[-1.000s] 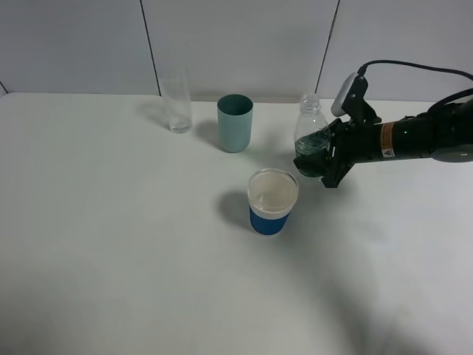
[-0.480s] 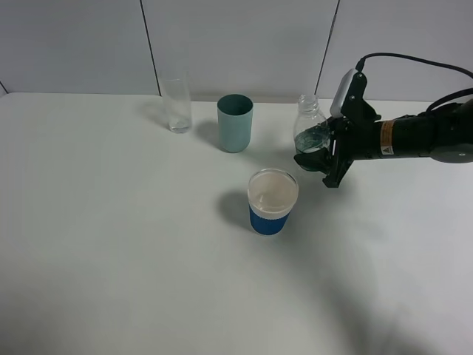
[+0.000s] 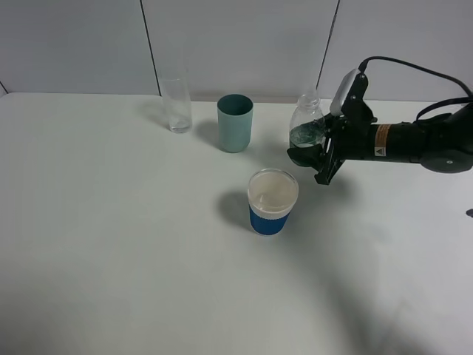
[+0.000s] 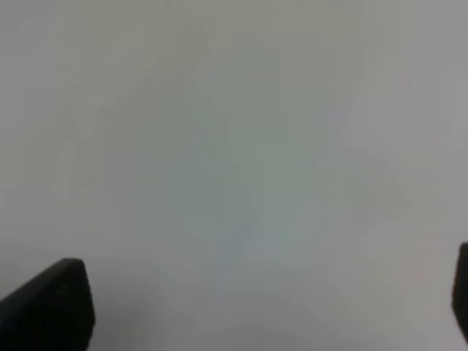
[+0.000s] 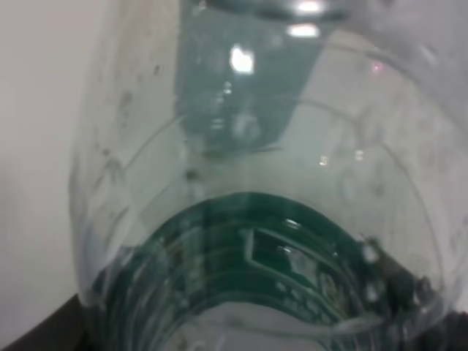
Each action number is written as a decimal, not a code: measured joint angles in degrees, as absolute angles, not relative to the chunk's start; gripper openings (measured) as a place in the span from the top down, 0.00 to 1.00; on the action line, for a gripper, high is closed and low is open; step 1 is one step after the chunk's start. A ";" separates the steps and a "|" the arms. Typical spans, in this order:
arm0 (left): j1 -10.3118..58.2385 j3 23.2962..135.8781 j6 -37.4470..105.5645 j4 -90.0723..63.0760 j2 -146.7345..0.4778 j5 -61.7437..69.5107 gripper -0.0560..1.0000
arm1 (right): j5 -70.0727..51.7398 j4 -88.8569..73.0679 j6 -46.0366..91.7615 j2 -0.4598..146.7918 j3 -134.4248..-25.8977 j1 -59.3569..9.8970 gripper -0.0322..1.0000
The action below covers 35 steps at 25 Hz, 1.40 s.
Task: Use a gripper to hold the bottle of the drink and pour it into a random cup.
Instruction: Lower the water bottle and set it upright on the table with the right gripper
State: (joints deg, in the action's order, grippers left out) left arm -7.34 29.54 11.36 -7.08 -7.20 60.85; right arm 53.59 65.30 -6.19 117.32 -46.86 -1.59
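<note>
A plain white table (image 3: 118, 251) is being shown from above, backed by a pale panelled wall (image 3: 236, 44) with thin dark seams. Toward the back of the table a tall clear glass (image 3: 176, 106) is standing upright, with a teal tumbler (image 3: 235, 123) just to its right and apart from it. Nearer the front, the cup (image 3: 273, 201) is standing upright, its rim open and its shadow being cast to the left. The bottle (image 3: 307, 127) is being held just behind and to the right of the cup, above the table, and is being tilted slightly with its neck uppermost. The right gripper (image 3: 319, 151) is being kept clamped on the bottle's labelled lower body, the arm being stretched in from the right edge with a black cable arching over it. In the right wrist view the bottle (image 5: 263, 219) is filling the frame. In the left wrist view only blurred white surface is being shown between two dark fingertips (image 4: 47, 307), which are standing wide apart with nothing between them.
</note>
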 joint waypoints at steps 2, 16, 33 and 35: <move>-7.34 29.54 11.36 -7.08 -7.20 60.85 0.01 | 54.37 64.93 -5.90 118.77 -46.86 -1.59 0.42; -7.34 29.54 11.36 -7.08 -7.20 60.85 0.01 | 55.72 64.57 -5.59 119.55 -46.81 -1.56 0.42; -7.34 29.54 11.36 -7.08 -7.20 60.85 0.01 | 55.72 64.68 -9.59 119.55 -46.81 -1.56 0.42; -7.34 29.54 11.36 -7.08 -7.20 60.85 0.01 | 55.80 64.68 -9.59 119.55 -46.81 -1.56 0.41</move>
State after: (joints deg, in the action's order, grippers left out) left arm -7.34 29.54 11.36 -7.08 -7.20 60.85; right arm 55.80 64.68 -9.59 119.55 -46.81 -1.56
